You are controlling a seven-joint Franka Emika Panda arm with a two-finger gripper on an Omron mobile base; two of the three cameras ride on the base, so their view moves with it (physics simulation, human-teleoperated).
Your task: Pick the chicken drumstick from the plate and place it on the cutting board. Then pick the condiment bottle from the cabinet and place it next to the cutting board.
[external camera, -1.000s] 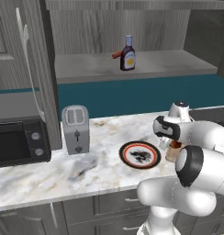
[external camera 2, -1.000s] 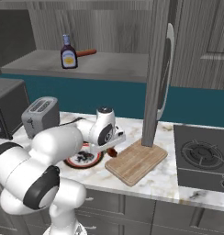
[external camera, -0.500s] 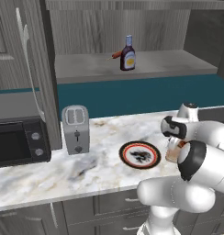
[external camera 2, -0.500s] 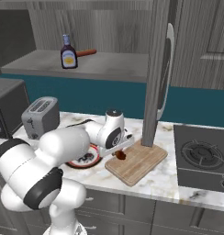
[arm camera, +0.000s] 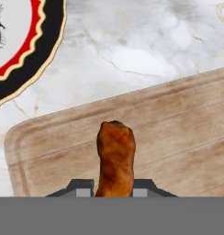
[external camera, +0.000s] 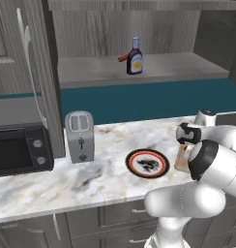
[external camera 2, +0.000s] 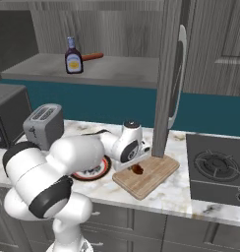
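Observation:
My gripper is shut on the reddish-brown chicken drumstick, its thick end pointing away from the hand. It hangs low over the left part of the tan cutting board; I cannot tell whether it touches the wood. From the right base, the chicken drumstick sits under the gripper, above the cutting board. The plate, with its black-and-red rim, lies just left of the board and is bare. The condiment bottle stands upright on the cabinet shelf.
A reddish-brown sausage lies beside the bottle. A toaster and a microwave stand left of the plate. An open cabinet door hangs just behind the board. A stove is at the right.
The arm has swung right, carrying the drumstick from just right of the plate to further over the cutting board. The gripper has stayed shut on it.

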